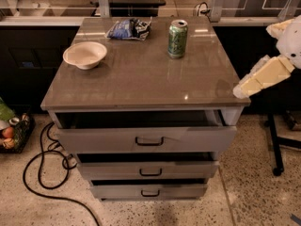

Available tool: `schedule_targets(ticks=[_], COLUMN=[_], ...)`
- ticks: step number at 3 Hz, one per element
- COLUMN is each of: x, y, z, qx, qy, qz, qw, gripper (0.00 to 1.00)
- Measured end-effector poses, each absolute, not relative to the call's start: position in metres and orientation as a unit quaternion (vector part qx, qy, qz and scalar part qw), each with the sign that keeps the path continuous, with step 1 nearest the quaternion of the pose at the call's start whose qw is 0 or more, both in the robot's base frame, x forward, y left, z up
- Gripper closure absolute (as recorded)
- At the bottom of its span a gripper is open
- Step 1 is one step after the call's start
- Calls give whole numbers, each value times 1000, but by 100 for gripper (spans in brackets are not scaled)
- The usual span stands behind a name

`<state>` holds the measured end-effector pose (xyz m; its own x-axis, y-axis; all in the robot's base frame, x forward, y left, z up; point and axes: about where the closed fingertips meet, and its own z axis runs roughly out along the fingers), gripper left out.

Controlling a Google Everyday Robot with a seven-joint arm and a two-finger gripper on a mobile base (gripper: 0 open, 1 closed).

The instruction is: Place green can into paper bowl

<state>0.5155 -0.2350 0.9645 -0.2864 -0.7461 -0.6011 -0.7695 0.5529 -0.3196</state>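
The green can (178, 38) stands upright on the grey cabinet top (146, 79), at the back, right of centre. The off-white paper bowl (85, 54) sits empty on the left side of the top, well apart from the can. My gripper (241, 91) is at the end of the pale arm (273, 69) that reaches in from the right edge. It hovers at the cabinet top's front right corner, far from the can and holding nothing that I can see.
A blue-and-white foil snack bag (129, 29) lies at the back between bowl and can. The top drawer (146, 136) hangs slightly open below the top. A black cable (42, 173) loops on the floor at left. A stand leg (275, 145) is at right.
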Motion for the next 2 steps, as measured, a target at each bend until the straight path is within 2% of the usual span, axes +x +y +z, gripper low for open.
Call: schedule_targets(ticks=[2], x=[590], y=[-240], z=[964], qx=[-391], qy=[765], qz=[39], qw=[511], gripper=[0])
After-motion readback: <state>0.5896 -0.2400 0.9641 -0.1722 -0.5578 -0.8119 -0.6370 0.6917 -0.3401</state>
